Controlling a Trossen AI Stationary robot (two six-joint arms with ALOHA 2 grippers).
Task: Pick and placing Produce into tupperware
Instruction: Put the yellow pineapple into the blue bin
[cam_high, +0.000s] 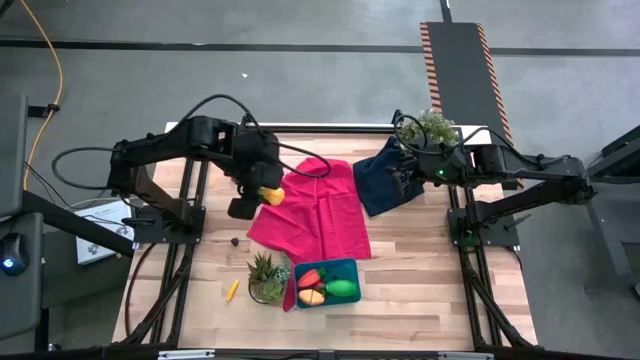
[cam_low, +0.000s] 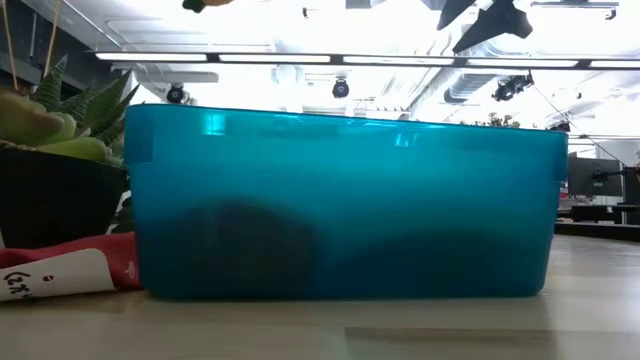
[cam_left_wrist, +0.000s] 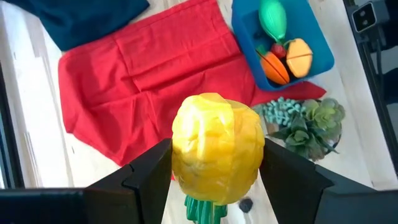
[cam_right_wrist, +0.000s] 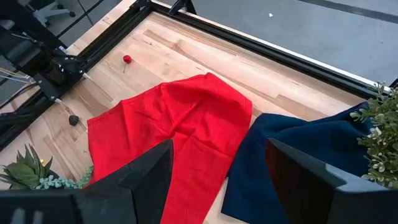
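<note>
Yellow toy produce (cam_left_wrist: 217, 144) sits clamped between my left fingers (cam_left_wrist: 214, 171), held above the red cloth's (cam_high: 315, 210) left edge. Near the bench's (cam_high: 420, 290) front, the teal tupperware (cam_high: 352, 268) holds a carrot (cam_high: 309, 277), a green oval (cam_high: 341, 288), a small red piece and an orange piece (cam_high: 311, 297). My right fingers (cam_right_wrist: 217, 180) hang apart, empty, over the navy cloth (cam_high: 380, 185).

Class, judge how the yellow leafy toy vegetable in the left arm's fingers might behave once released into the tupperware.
The yellow vegetable looks rounded, so it may roll. Its glossy, crinkled surface suggests light plastic, possibly slippery. The tupperware already holds four pieces, so it would probably settle against them.
</note>
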